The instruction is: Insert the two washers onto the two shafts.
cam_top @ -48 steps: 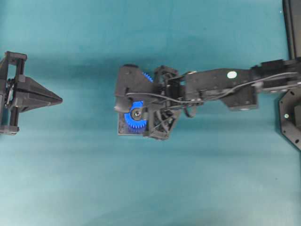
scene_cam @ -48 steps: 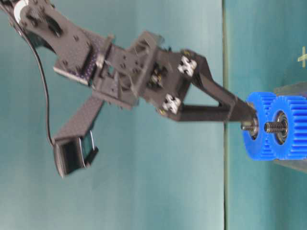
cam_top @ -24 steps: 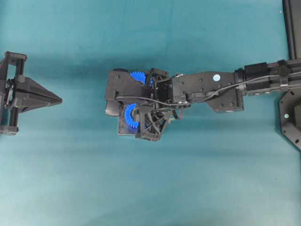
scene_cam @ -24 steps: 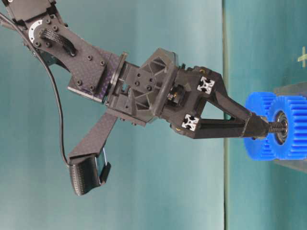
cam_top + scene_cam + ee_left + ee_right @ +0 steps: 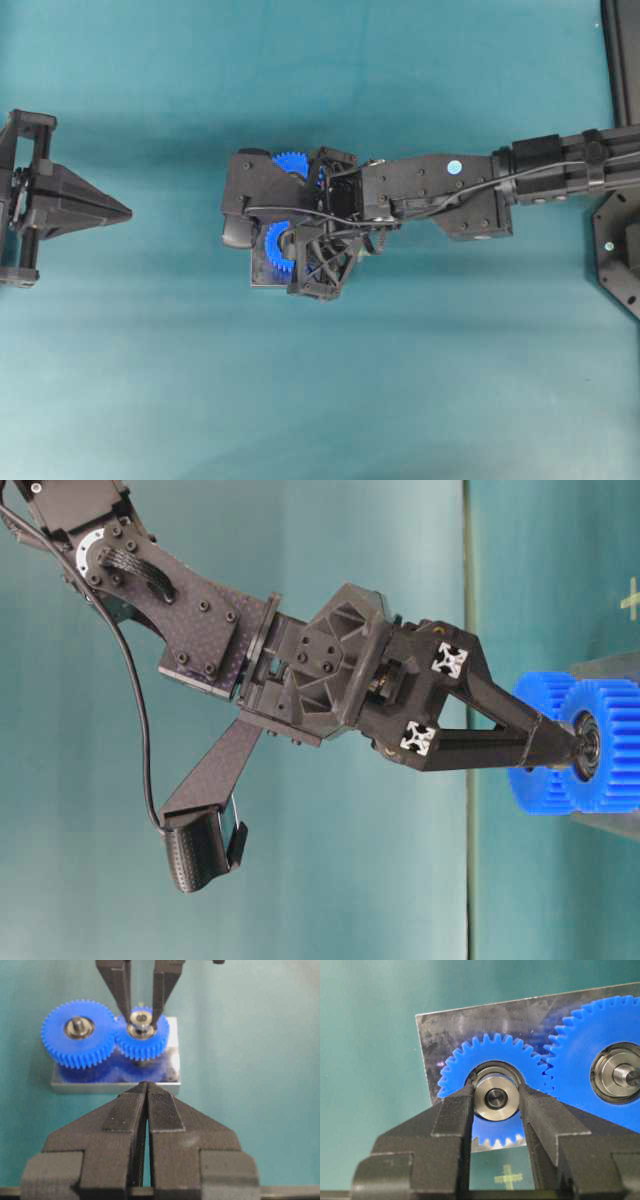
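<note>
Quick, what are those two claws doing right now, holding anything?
Left gripper: shut, holding nothing, parked away from the gears.
Right gripper: closed on the washer, over the smaller blue gear.

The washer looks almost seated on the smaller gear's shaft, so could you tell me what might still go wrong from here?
1. The right tool grips the washer by its rim at the shaft; if it sits slightly tilted, it may jam on the shaft instead of sliding down.
2. The fingertips stand close to the small blue gear; pushing lower may press on it.
3. Opening may flick the washer off.
</note>
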`<move>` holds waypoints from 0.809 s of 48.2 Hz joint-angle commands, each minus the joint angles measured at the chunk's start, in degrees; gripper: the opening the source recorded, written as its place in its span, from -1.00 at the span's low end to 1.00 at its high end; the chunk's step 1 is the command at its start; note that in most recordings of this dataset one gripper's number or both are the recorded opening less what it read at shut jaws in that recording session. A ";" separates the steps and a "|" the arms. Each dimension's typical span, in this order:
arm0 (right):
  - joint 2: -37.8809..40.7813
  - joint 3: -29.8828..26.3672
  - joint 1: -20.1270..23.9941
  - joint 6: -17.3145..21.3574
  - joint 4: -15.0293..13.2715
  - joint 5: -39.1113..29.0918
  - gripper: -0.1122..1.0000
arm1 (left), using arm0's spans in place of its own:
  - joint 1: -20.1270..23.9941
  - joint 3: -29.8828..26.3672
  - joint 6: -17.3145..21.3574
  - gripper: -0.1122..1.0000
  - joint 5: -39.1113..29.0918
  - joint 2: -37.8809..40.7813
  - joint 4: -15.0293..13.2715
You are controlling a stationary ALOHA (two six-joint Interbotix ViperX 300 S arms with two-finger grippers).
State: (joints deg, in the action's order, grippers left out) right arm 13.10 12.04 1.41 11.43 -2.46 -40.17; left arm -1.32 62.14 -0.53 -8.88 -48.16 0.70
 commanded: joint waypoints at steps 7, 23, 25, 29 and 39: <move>-0.88 -1.14 -0.70 -0.62 -0.18 -0.09 -0.23 | -0.09 -0.97 -0.09 -0.80 0.26 0.18 0.18; -0.70 -1.23 -1.14 -0.62 -0.18 -1.23 -0.23 | -0.09 -0.97 -0.09 -0.80 0.26 0.18 0.18; -0.70 -1.23 -1.14 -0.62 -0.18 -1.23 -0.23 | -0.18 -0.97 -0.09 -0.80 0.26 0.18 0.09; -0.70 -1.41 -1.14 -0.62 -0.18 -1.23 -0.23 | -0.09 -0.88 -0.09 -0.81 0.26 0.26 0.18; -0.70 -1.85 -1.14 -0.70 -0.35 -1.76 0.37 | -0.09 -0.88 -0.09 -0.80 0.26 0.18 0.18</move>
State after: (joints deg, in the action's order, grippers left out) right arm 13.36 11.60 0.53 11.43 -2.55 -41.92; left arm -1.32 62.23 -0.53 -8.88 -48.08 0.70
